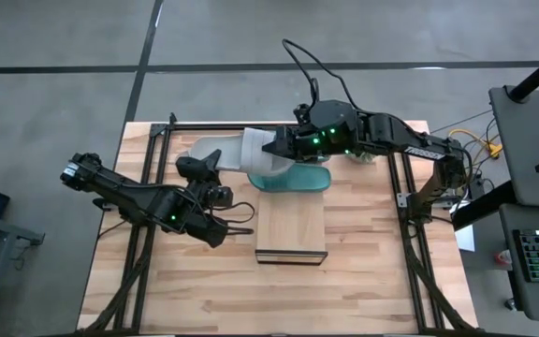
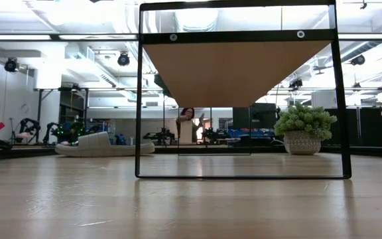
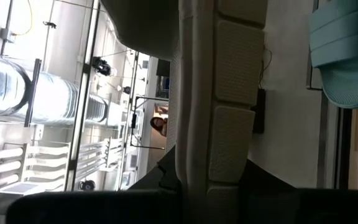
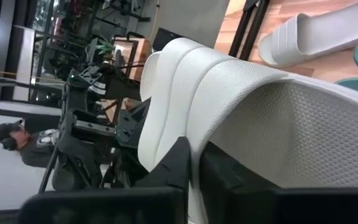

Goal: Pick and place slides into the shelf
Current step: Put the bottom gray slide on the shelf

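Note:
A light grey slide [image 1: 258, 150] is held up over the table's far middle, about level, between both arms. My right gripper [image 1: 274, 145] is shut on it from the right. My left gripper [image 1: 223, 173] is shut on it from the left. A second light grey slide [image 1: 204, 150] lies sole down on the table beneath, at the far left. A teal slide [image 1: 293, 178] lies flat on the far end of the shelf [image 1: 291, 227], a short wood plank on a dark frame at mid-table. My left gripper pinches the slide's sole [image 3: 211, 155] between its two fingers, which lie level across its thickness. The treaded underside [image 3: 238, 62] faces down, so the slide is about level, clear of the table. My right gripper pinches a thin edge of the slide [image 4: 196, 168] beside the ribbed strap [image 4: 185, 81], slanting down from the table's right. Which edge it has is hidden by the fingers.
In the low view the shelf's dark frame [image 2: 138, 99] stands upright with its plank [image 2: 237, 66] at the top and open room under it. Dark frame rails [image 1: 143, 234] run along the table's left and right sides. A person shows far off in the room.

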